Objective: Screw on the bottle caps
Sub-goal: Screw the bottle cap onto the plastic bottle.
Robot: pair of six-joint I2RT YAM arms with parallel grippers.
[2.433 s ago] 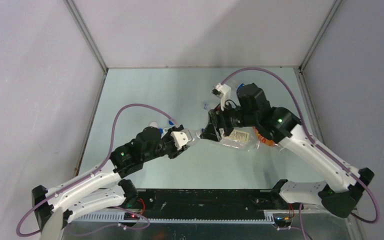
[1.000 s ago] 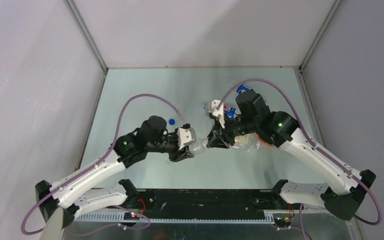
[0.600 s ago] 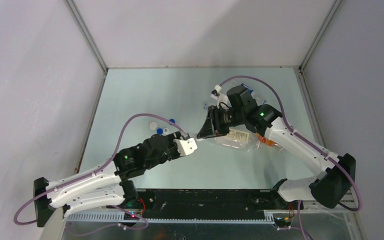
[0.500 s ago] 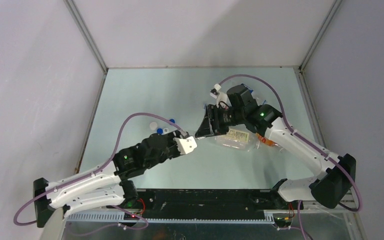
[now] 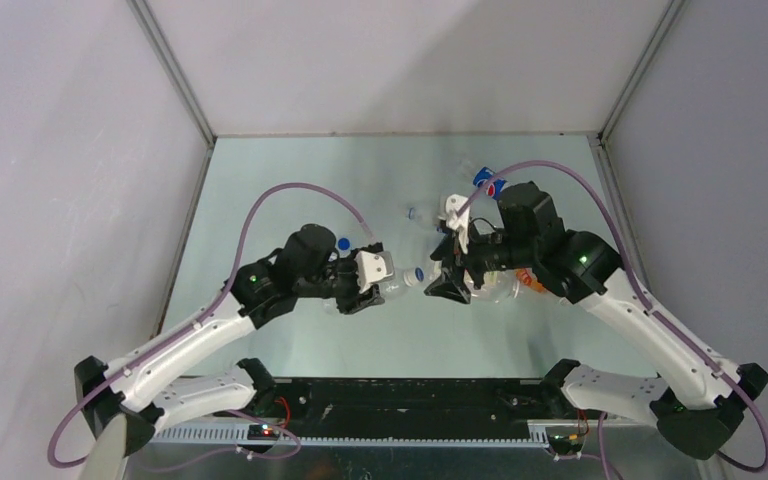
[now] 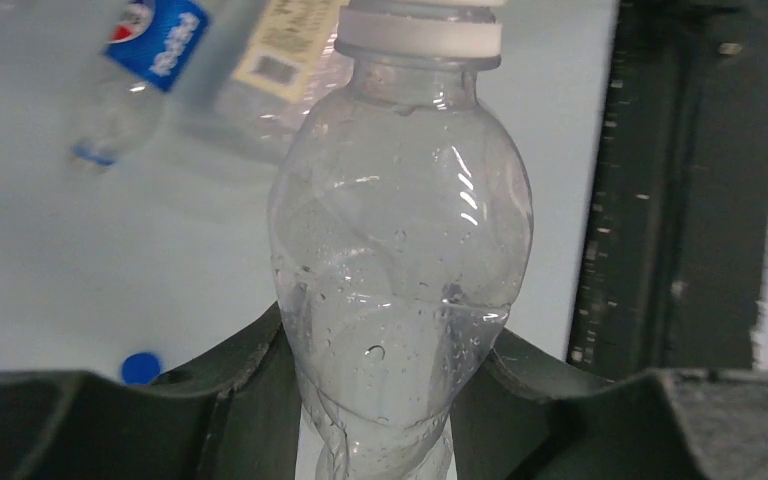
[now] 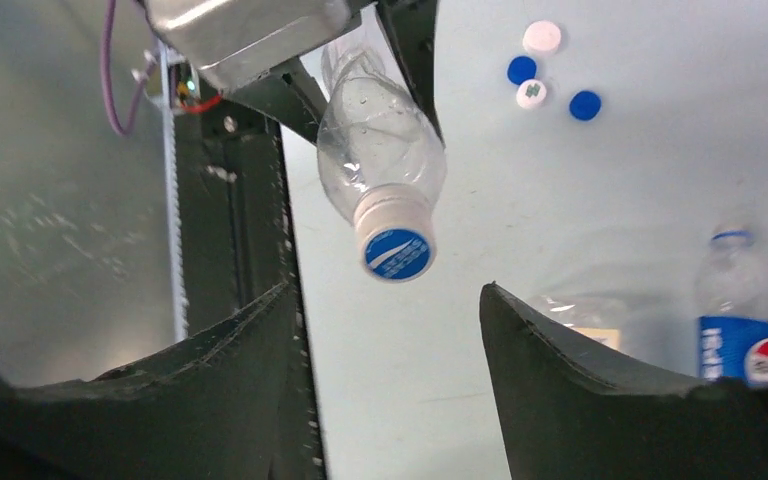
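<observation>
Gripping a clear bottle by its base, cap toward the other arm.
Overhead: left claw clamps it; right claw gapes wide, facing the cap. Left wrist: cap at 12 o'clock. Right wrist alone shows four loose caps on the counter, at 1 o'clock.

Pale green table; plain grey walls; metal corner posts.

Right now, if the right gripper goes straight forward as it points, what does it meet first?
Probably the blue-topped cap on the clear bottle that the left gripper holds; depth is unclear.
</observation>
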